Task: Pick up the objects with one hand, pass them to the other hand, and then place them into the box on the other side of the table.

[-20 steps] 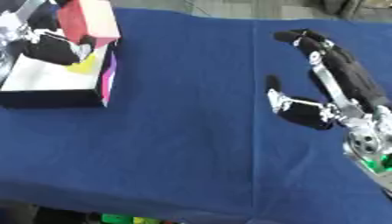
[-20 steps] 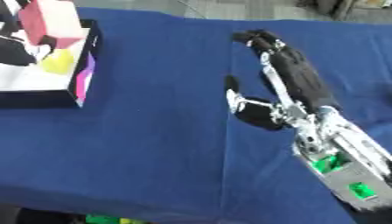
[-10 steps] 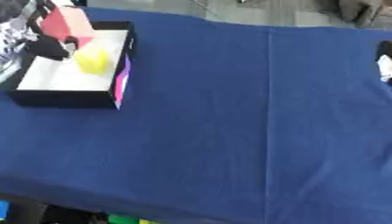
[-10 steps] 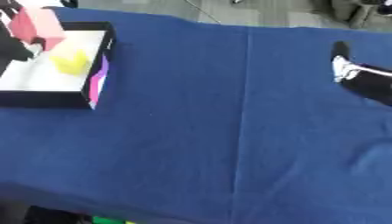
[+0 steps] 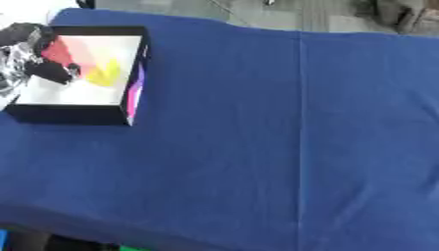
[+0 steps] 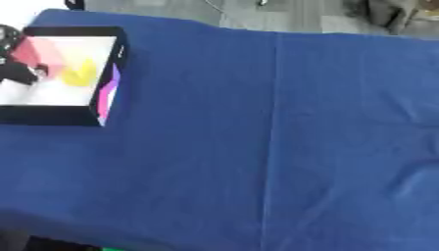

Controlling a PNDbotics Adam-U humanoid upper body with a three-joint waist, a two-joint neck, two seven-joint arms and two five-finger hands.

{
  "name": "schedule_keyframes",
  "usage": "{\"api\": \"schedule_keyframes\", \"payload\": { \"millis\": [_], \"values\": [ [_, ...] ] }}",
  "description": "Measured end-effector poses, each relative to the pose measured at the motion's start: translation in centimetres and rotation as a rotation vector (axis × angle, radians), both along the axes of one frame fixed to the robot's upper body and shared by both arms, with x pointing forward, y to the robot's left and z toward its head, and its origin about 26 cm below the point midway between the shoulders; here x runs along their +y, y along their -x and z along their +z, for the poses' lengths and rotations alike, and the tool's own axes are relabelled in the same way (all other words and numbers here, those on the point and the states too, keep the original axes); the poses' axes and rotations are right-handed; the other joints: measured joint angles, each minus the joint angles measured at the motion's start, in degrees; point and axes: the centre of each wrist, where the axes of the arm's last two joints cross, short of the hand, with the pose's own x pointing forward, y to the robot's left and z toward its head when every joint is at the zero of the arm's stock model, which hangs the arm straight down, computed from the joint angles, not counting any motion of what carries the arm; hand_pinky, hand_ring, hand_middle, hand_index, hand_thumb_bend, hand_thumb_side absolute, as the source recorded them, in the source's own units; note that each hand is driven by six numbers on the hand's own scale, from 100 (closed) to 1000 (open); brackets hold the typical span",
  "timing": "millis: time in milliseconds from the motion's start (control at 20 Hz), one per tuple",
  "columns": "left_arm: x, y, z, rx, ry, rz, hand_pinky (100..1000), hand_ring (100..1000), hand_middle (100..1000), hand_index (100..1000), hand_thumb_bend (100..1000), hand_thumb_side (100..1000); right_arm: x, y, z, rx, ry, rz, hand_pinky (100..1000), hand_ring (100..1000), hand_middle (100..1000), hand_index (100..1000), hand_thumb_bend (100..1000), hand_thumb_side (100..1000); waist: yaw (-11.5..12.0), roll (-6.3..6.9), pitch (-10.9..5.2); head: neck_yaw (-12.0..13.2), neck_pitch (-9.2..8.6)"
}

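While curled round the pink block (image 5: pixel 60 49) inside the box (image 5: pixel 82 113), left hand (image 5: pixel 26 61) fingers; beside it a yellow object (image 5: pixel 105 74); broad blue table (image 5: pixel 283 147) rightward.

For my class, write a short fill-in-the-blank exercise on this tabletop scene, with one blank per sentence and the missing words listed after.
1. The box sits at the table's far ____ corner as the robot sees it.
2. The cloth that covers the table is ____ in colour.
3. Beside the pink block, a ____ object lies inside the box.
4. The left hand reaches into the box at the pink block; the ____ hand shows in neither view.

Missing words: left; blue; yellow; right
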Motion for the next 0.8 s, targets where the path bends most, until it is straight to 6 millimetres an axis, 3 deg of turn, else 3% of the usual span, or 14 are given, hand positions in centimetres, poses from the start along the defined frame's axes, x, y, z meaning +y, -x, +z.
{"api": "schedule_keyframes", "payload": {
  "millis": [50, 200, 300, 450, 500, 600, 650, 700, 750, 800],
  "values": [
    [0.3, -0.1, -0.1, 0.021, 0.002, 0.014, 921, 907, 833, 917, 639, 549, -0.3, 0.1, 0.1, -0.01, 0.002, -0.01, 855, 843, 807, 843, 249, 100, -0.1, 0.04, 0.15, -0.1, -0.04],
    [1.5, -0.3, -0.6, 0.081, 0.005, 0.075, 948, 932, 855, 936, 780, 631, -0.9, 0.3, 0.5, -0.034, 0.001, -0.034, 854, 841, 805, 842, 255, 100, -0.5, 0.27, 0.59, -0.1, -0.25],
    [2.2, -0.4, -0.9, 0.108, -0.002, 0.118, 956, 938, 861, 945, 810, 643, -1.3, 0.4, 0.6, -0.046, -0.001, -0.049, 853, 840, 805, 841, 256, 100, -0.5, 0.34, 0.87, 0.1, -0.5],
    [2.8, -0.4, -0.6, 0.112, -0.023, 0.158, 948, 931, 852, 942, 765, 669, -1.8, 0.5, 0.7, -0.061, -0.001, -0.069, 852, 839, 804, 841, 257, 100, -0.5, 0.45, 1.07, 0.3, -0.57],
    [2.8, -0.4, -0.4, 0.108, -0.026, 0.162, 945, 926, 852, 946, 734, 669, -1.9, 0.6, 0.7, -0.065, 0.001, -0.076, 852, 839, 804, 840, 261, 100, -0.5, 0.51, 1.11, 0.4, -0.57],
    [2.6, -0.2, 0.2, 0.085, -0.024, 0.154, 915, 895, 825, 939, 577, 718, -2.2, 0.6, 0.6, -0.07, 0.001, -0.089, 852, 839, 804, 840, 264, 100, -0.4, 0.58, 1.15, 0.6, -0.6],
    [2.3, -0.1, 0.6, 0.067, -0.021, 0.146, 902, 879, 808, 928, 463, 749, -2.3, 0.7, 0.6, -0.072, 0.004, -0.095, 852, 839, 804, 840, 266, 100, -0.3, 0.58, 1.22, 0.9, -0.72],
    [2.0, 0.0, 1.1, 0.042, -0.013, 0.136, 866, 831, 765, 896, 231, 761, -2.4, 0.7, 0.6, -0.074, 0.005, -0.101, 852, 839, 804, 840, 266, 100, -0.3, 0.58, 1.33, 1.1, -0.84],
    [1.4, 0.3, 1.9, 0.001, -0.001, 0.116, 826, 769, 717, 867, 100, 803, -2.6, 0.8, 0.6, -0.075, 0.008, -0.107, 852, 838, 804, 840, 264, 100, -0.2, 0.56, 1.46, 1.2, -1.02],
    [0.7, 0.8, 2.7, -0.05, 0.015, 0.091, 814, 748, 703, 851, 100, 838, -2.7, 0.8, 0.6, -0.076, 0.009, -0.114, 852, 838, 803, 840, 263, 100, -0.1, 0.56, 1.56, 1.2, -1.08]
  ]
}}
